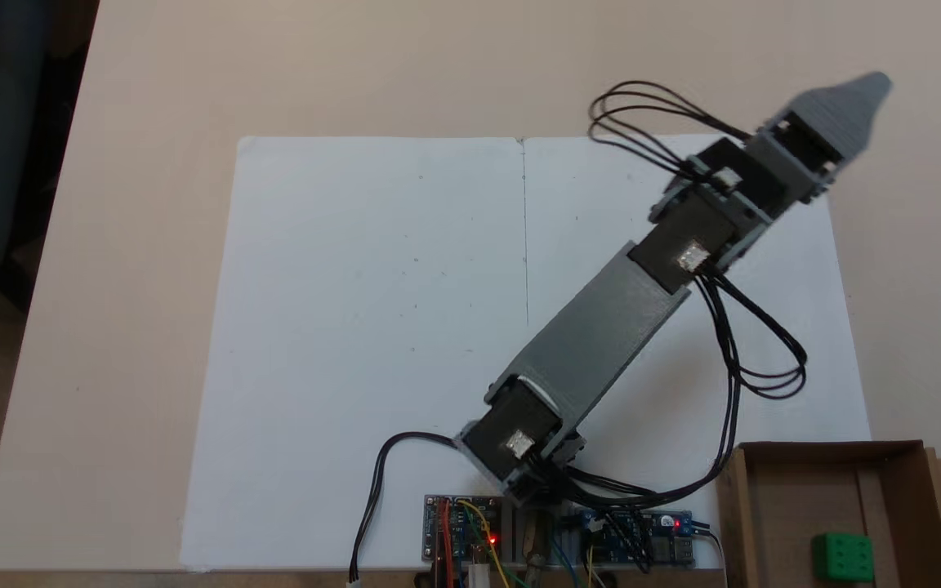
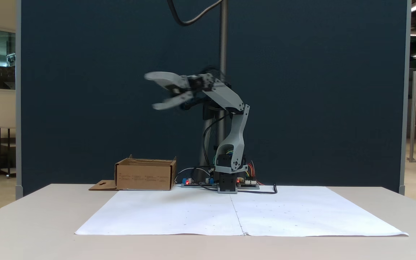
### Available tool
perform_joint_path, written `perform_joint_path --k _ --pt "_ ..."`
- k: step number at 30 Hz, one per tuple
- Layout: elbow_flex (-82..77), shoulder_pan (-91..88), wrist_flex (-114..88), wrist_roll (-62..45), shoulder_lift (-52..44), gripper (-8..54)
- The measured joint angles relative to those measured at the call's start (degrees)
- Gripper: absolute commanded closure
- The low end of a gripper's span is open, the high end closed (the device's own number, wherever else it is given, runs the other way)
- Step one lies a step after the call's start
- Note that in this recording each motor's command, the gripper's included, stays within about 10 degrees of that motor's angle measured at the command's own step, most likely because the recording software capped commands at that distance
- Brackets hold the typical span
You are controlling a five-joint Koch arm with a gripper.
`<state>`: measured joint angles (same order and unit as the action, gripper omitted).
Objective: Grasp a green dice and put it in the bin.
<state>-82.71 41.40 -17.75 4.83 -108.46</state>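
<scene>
Green dice (image 1: 844,556) inside the bin (image 1: 879,483), end effector (image 2: 154,91) raised well apart, jaws spread, empty

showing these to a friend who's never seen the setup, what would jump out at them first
Most striking is the grey arm raised high above the white paper sheet, its gripper open and empty in mid-air. Next comes the green dice, a bright spot already lying inside the bin, the brown cardboard box at the lower right corner of a fixed view. Red lights glow on the circuit boards at the arm's base.
</scene>
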Motion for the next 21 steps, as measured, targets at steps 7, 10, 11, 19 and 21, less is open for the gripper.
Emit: perform_joint_path --k 7,10,11,19,21 --pt "-16.4 -20.7 0.0 0.0 -7.8 0.5" --pt "-25.3 -28.1 2.5 0.1 -10.1 1.1" --pt "-29.5 -29.9 4.7 0.1 -10.6 1.7" --pt "-49.0 -34.6 19.2 0.1 -15.6 2.5" --pt "-51.9 -34.8 22.3 0.1 -16.6 2.5"
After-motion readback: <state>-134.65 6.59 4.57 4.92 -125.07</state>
